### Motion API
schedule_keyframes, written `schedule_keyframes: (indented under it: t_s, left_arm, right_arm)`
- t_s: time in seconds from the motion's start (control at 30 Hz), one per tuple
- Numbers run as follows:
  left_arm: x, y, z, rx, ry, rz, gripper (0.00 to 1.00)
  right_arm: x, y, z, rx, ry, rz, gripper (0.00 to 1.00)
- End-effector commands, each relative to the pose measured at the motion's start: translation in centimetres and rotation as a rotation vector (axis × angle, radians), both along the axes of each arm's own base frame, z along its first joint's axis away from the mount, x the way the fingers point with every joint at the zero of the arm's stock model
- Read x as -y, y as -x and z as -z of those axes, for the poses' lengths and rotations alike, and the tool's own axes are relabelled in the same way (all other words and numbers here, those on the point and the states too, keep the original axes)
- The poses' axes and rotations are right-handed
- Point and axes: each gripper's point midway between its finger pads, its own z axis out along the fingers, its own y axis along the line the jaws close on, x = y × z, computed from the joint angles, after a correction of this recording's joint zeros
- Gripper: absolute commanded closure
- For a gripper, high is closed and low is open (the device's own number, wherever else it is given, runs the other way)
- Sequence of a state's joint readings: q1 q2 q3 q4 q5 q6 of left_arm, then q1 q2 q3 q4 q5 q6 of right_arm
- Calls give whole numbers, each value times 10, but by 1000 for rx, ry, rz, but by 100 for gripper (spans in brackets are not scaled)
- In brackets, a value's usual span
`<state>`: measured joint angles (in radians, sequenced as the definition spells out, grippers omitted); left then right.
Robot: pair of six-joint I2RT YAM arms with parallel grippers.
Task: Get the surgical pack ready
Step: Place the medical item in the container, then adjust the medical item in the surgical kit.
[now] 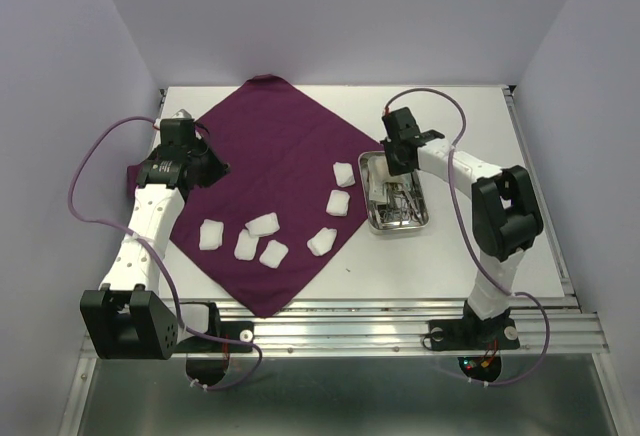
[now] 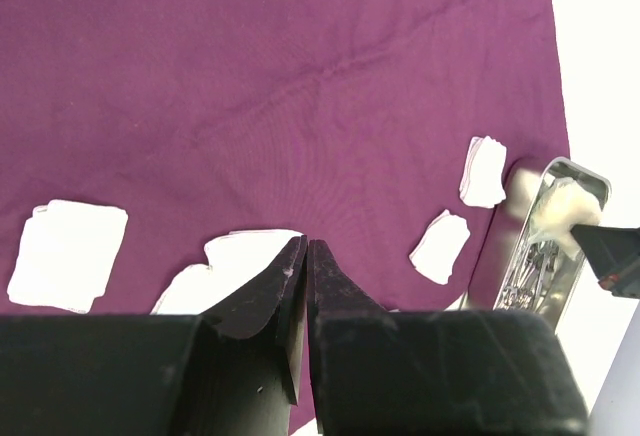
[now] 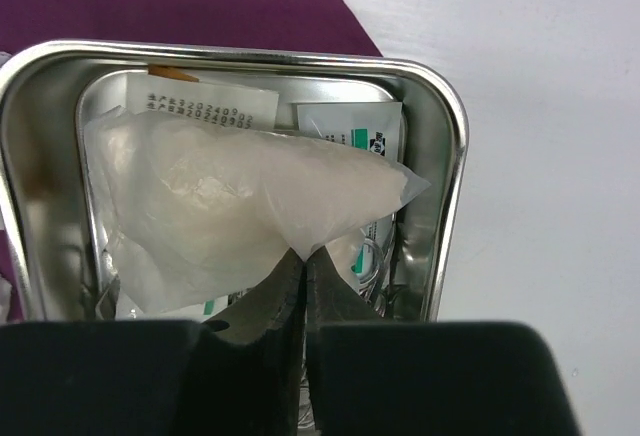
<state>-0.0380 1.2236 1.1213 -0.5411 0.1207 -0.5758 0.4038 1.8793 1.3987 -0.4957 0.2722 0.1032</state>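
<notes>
right end effector (image 3: 305,256): jaws pinched on edge of translucent white plastic pouch (image 3: 220,196), over small shiny steel rectangular tray (image 3: 455,146) right of worktop (image 1: 480,126) centre | pouch: probably light, limp, slippery; grip film edge | left end effector (image 2: 306,248): jaws nearly together, nothing seen between, over large dark purple square cloth (image 1: 270,156)

Robot lab cell: white table (image 1: 480,126), plain lavender walls (image 1: 340,16), aluminium rail (image 1: 340,331) along near edge.

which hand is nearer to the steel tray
Right. The right hand is directly over the steel tray, pinching a clear packet above it; the left hand is off at the purple cloth's left edge, far from the tray.
</notes>
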Motion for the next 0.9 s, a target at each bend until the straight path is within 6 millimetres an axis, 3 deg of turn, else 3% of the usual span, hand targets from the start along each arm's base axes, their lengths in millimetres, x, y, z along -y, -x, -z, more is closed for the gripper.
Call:
schedule_keyframes:
  t_s: [0.0, 0.03, 0.07, 0.1, 0.3, 0.47, 0.67, 0.8, 0.87]
  left_arm:
    - [0, -1, 1, 11, -13, 18, 84]
    - [0, -1, 2, 9, -12, 19, 84]
    - [0, -1, 3, 6, -12, 19, 84]
    - [0, -1, 3, 4, -12, 19, 84]
    - [0, 0, 3, 6, -14, 19, 84]
    - [0, 0, 5, 4, -12, 19, 85]
    - [0, 0, 5, 3, -11, 18, 85]
    - [0, 0, 6, 3, -12, 19, 85]
    - [0, 0, 8, -3, -12, 19, 85]
  right_arm:
    - [-4, -8, -9, 14, -11, -18, 85]
    - [-4, -9, -10, 17, -11, -17, 77]
    - [-4, -10, -12, 23, -10, -14, 60]
    - [-4, -10, -14, 29, -13, -10, 55]
    - [-9, -12, -49, 108, -80, -3, 47]
    - [-7, -12, -61, 149, -107, 39, 47]
    - [-5, -11, -57, 169, -122, 76, 55]
    - [-5, -20, -47, 167, -111, 100, 81]
    - [-9, -25, -41, 155, -117, 96, 87]
